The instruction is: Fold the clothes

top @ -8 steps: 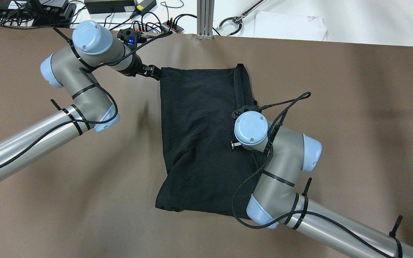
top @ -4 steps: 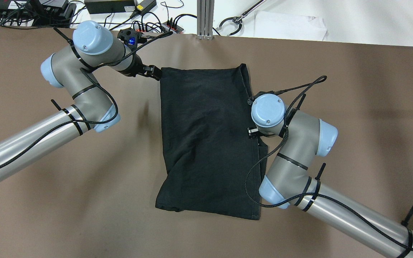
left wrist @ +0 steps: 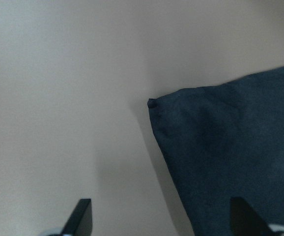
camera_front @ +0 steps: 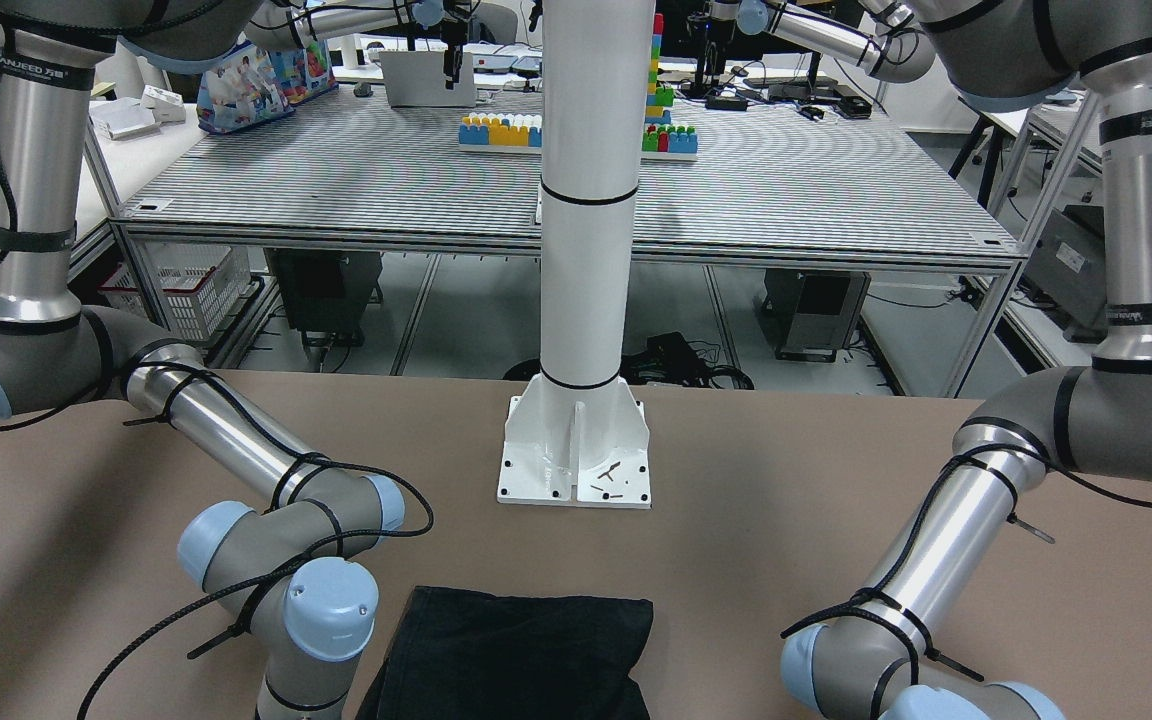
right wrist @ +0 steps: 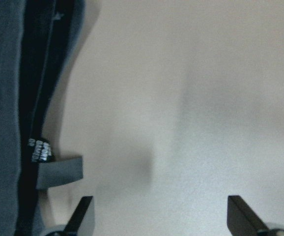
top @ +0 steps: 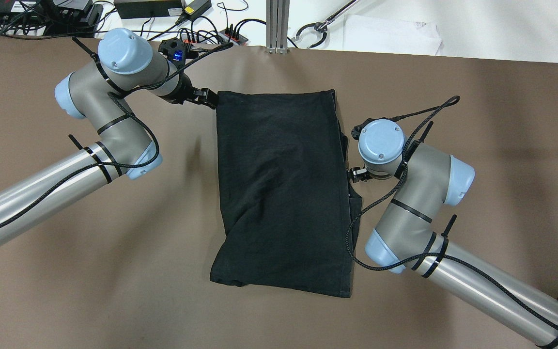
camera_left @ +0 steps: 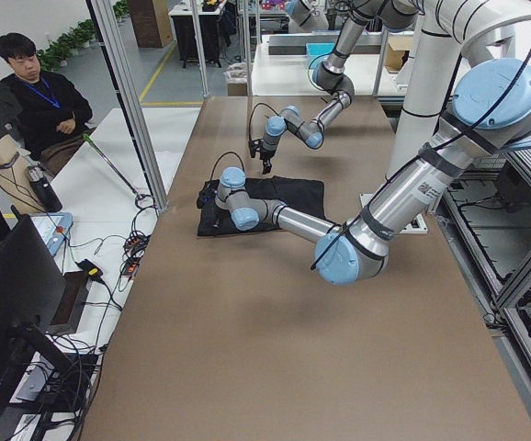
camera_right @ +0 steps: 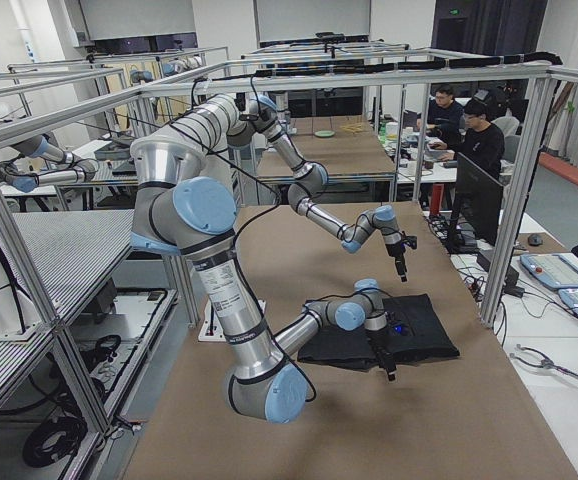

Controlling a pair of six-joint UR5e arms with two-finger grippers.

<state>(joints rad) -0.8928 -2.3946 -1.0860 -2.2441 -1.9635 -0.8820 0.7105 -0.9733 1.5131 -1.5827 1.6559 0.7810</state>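
Note:
The clothes (top: 279, 189) are one black cloth lying folded in a tall rectangle on the brown table (top: 502, 121); its near end also shows in the front view (camera_front: 516, 650). My left gripper (top: 206, 97) hovers at the cloth's far left corner. In the left wrist view the left gripper (left wrist: 161, 219) is open, with that corner (left wrist: 153, 103) just ahead of the fingertips. My right gripper (right wrist: 159, 216) is open over bare table, beside the cloth's right edge (right wrist: 34, 98), where a small label (right wrist: 41, 150) shows. In the overhead view the right gripper (top: 356, 173) is mostly hidden under the wrist.
The white pillar's base plate (camera_front: 576, 450) is bolted to the table on the robot's side of the cloth. Cables and a power strip (top: 201, 39) lie along the far edge by an aluminium post (top: 277, 24). A seated person (camera_left: 36, 92) is past that edge.
My right arm has moved right, off the cloth to a spot beside its right edge. The raised fold along that edge now lies flat. The left arm has not moved.

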